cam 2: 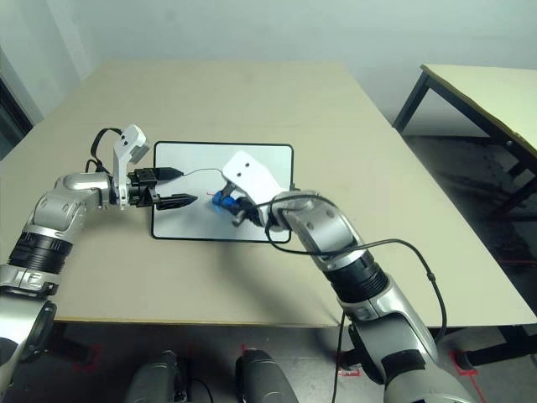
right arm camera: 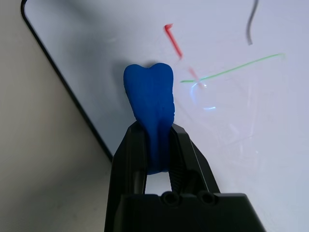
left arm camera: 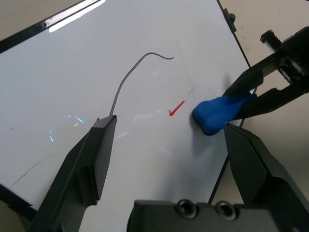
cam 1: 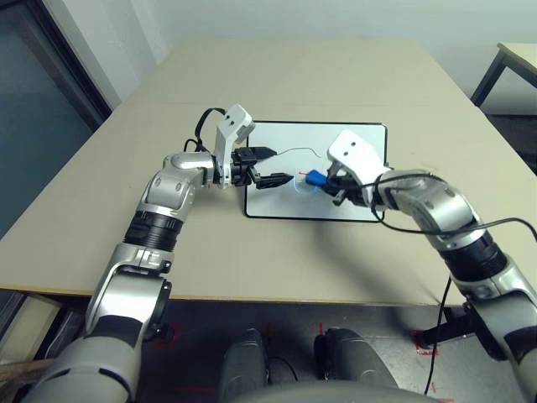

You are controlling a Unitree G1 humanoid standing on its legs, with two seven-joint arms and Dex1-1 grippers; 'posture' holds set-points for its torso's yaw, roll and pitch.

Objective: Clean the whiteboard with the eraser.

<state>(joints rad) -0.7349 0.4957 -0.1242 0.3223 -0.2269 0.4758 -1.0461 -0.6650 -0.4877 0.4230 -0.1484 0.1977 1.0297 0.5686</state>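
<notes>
The board (cam 1: pixel 273 201) lies flat on the desk (cam 1: pixel 193 264), nearer the edge by the robot than the far edge, its long sides running along with those edges. It is a smooth, glossy white rectangle with rounded corners, a thin black frame (cam 1: pixel 317 220) and a small dark knob (left arm camera: pixel 232 18) on a short side. The desk top is plain matt beige. The eraser (right arm camera: pixel 149 94) is vivid blue, oblong and soft-looking, with a rounded, notched end; the right pincer (right arm camera: pixel 158 129) grips it between narrowed black fingers, over the board's right half. Whether it touches the surface I cannot tell. The left pincer (cam 1: pixel 284 166) stands wide, with nothing between its tapered fingers, over the board's left half. Ink on the white face includes a wavy dark line (left arm camera: pixel 127 77), a short red tick (left arm camera: pixel 177 108) with a fainter red smear (right arm camera: pixel 193 73) near it, and a thin green stroke (right arm camera: pixel 241 67). A slim black cable (cam 1: pixel 470 228) loops over the right arm's silver shell (cam 1: pixel 436 206). Beyond the desk's right edge stands another table (cam 2: pixel 487 94), pale-topped and dark-legged.
</notes>
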